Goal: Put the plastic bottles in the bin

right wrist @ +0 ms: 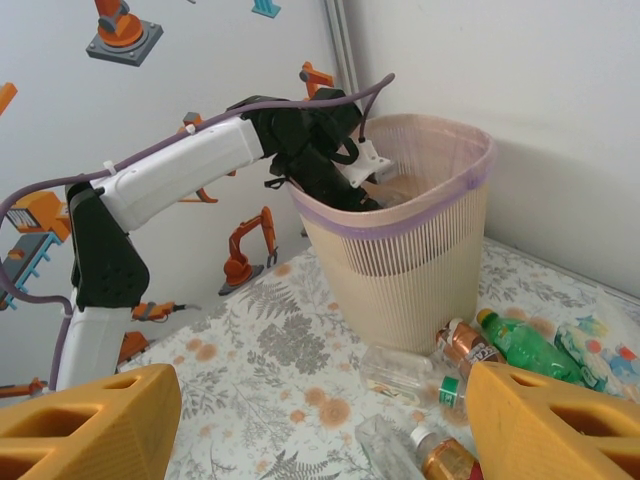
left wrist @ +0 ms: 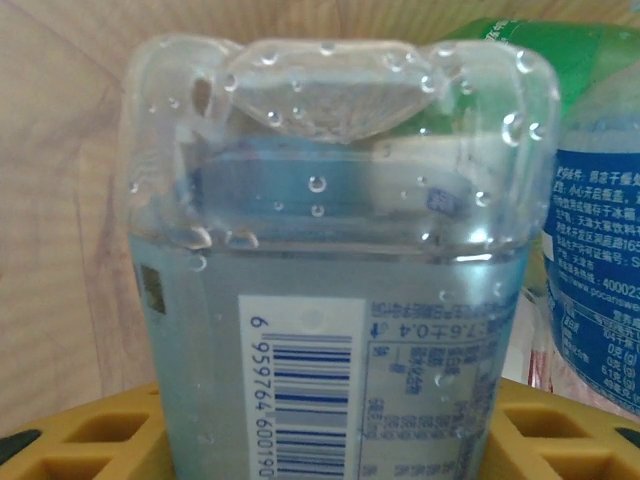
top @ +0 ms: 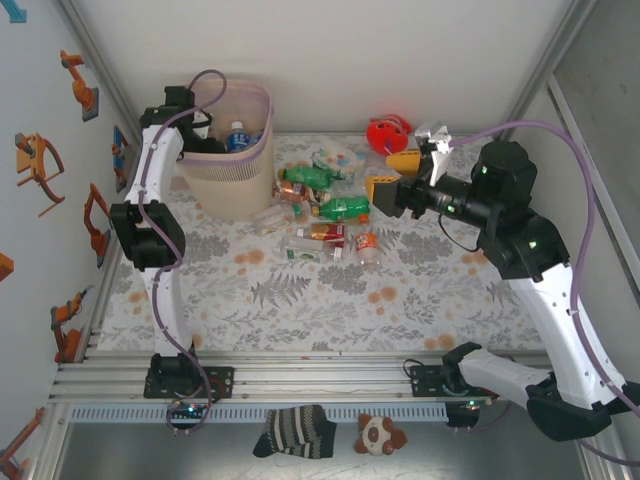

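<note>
Overhead and wrist views of a two-arm station. The bench [top: 330,300], covered with a leaf-and-flower cloth, carries most of the items. The right arm [top: 520,230] reaches in from the right side and is bent toward the middle of the bench. The left arm [top: 150,190] rises along the left wall, and its wrist is bent over the rim of the bin [top: 240,185], a tall, pale pink, ribbed wastebasket standing in the far left corner.

Inside the bin, the left wrist view shows a clear bottle [left wrist: 330,250], base uppermost with its barcode label facing the camera, standing between the yellow left fingers [left wrist: 90,440]. They flank it closely on both sides; whether they press on it cannot be told. Just beside it on the right are a blue-labelled bottle [left wrist: 600,260] and, behind that, a green bottle [left wrist: 560,50].

The right fingers [right wrist: 90,420] are spread apart with nothing between them, hovering above the bench beside the heap of plastic bottles [top: 320,215]. This heap lies on the cloth just right of the bin's foot. It includes two green soda bottles [top: 345,208], a red-labelled bottle [top: 322,232], a clear bottle on its side [top: 270,218] and a small orange-labelled bottle [top: 366,245], several of them touching.

A red round toy [top: 388,132] sits at the far edge, beyond the right fingers. In front of the mounting rail lie a striped sock [top: 293,430] and a small plush toy [top: 380,434].
</note>
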Tool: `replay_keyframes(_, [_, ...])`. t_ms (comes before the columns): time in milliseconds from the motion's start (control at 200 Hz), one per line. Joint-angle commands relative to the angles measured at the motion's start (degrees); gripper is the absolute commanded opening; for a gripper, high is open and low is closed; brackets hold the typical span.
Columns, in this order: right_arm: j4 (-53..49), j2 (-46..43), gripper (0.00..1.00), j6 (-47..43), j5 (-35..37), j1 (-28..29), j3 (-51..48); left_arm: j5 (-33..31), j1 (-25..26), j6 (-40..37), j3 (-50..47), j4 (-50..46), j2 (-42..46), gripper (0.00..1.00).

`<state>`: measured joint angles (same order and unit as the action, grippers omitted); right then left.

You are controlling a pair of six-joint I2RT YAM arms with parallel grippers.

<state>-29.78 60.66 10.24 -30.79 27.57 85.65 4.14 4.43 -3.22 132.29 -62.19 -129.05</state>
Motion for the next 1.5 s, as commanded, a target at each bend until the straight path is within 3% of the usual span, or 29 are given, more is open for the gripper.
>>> replay_keyframes(0, [0.42,-1.25,0.74,-0.22,-0.5,0.38,-0.04,2.3,0.14,0.21,0.94,-2.16,-1.32,0.6])
replay_keyframes(451, [0.65,-2.04,0.74,0.66,-0.24,0.38,-0.61,4.94,0.14,0.59,2.32,0.34,6.13,0.76])
replay_keyframes(1187, [1.32,-1.38,0.74,0.28,0.03,0.38,-1.36,12.14,0.14,2.69,2.12,2.6,18.96,0.75])
replay_keyframes(1492, [1.74,-0.73,0.73,0.15,-0.06,0.38,-2.1,16.2,1.05,5.34,-6.23,6.3,28.29,0.74])
